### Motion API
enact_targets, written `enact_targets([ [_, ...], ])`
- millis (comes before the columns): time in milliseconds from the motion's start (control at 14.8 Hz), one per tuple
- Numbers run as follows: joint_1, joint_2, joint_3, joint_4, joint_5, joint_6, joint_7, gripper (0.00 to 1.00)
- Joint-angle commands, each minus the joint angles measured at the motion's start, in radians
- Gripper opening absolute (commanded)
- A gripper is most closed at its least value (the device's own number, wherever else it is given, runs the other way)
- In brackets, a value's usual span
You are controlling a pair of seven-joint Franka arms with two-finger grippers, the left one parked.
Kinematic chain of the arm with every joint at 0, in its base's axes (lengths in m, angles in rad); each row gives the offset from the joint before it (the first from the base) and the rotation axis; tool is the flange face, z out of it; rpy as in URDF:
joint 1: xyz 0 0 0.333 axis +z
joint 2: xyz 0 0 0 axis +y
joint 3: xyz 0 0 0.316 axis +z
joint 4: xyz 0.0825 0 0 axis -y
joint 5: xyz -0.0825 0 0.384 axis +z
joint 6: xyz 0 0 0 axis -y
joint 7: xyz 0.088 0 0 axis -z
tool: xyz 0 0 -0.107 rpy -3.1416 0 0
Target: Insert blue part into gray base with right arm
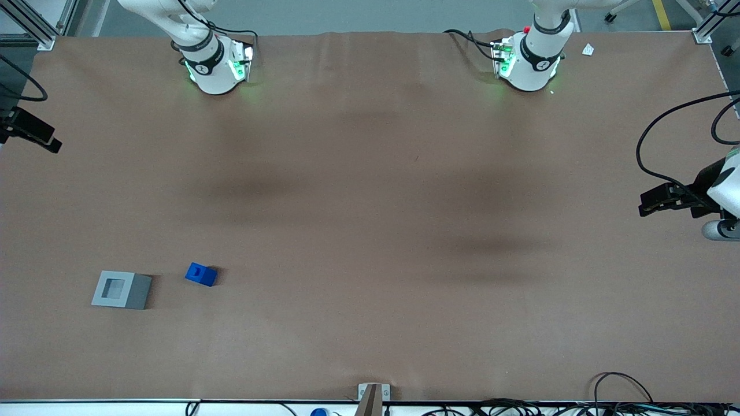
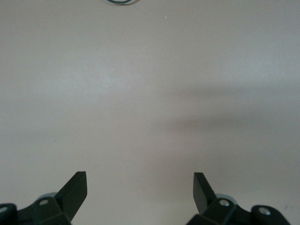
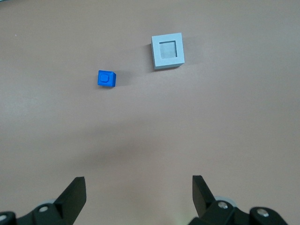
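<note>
The gray base (image 1: 121, 290) sits on the brown bench (image 1: 370, 190) toward the working arm's end, its square recess facing up. Just beside it, apart and not touching, lies the blue part (image 1: 201, 274), a little farther from the front camera than the base.

In the right wrist view the claw (image 3: 138, 194) hangs well above both, its two dark fingers (image 3: 75, 194) spread wide with nothing between them; the blue part (image 3: 107, 78) and gray base (image 3: 167, 51) lie well ahead of it.

The blue part looks like a small, rigid, light plastic block: it should not deform, but its smooth faces may slip, so I would close on two opposite flat sides, keeping clear of the notched face. It lies slightly turned on the bench, so the claw would need to match that angle.

How deep the recess goes cannot be made out, nor the part's underside. The front view cuts off most of the right arm (image 1: 202, 58), but its claw can be seen at the left edge.
</note>
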Motion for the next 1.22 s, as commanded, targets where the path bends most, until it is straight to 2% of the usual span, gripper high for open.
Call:
enact_targets([
  [0,-0.01,-0.015,0.01,-0.016,-0.013,0.0,0.011,1.0],
  [135,-0.012,-0.015,0.01,-0.001,-0.014,-0.044,0.015,1.0],
  [1149,-0.015,0.009,0.01,-0.005,-0.005,-0.058,0.003,1.0],
])
